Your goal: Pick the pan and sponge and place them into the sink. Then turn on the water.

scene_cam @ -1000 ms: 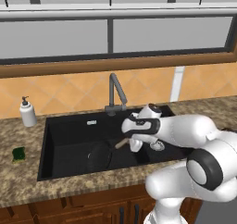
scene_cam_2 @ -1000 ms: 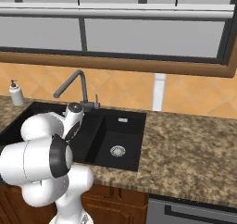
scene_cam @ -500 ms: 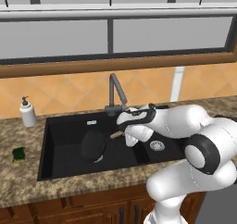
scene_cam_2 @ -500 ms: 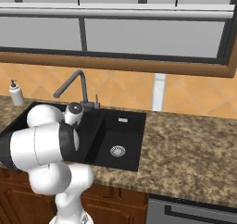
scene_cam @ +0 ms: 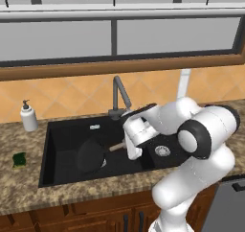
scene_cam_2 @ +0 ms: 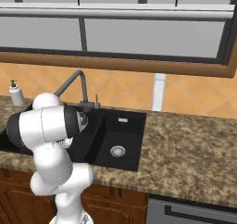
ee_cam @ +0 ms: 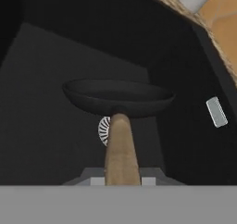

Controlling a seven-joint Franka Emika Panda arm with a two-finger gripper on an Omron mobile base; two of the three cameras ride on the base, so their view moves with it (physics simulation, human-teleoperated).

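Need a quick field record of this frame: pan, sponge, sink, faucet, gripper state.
pan: black pan over the sink's left basin, handle pointing into the gripper
gripper: gripper shut on the pan handle
sponge: sponge on the counter left of the sink, not yet in
sink: black double-basin sink; silver drain visible in the right basin
faucet: faucet behind the sink, no water stream visible
soap bottle: white soap bottle on the counter at back left
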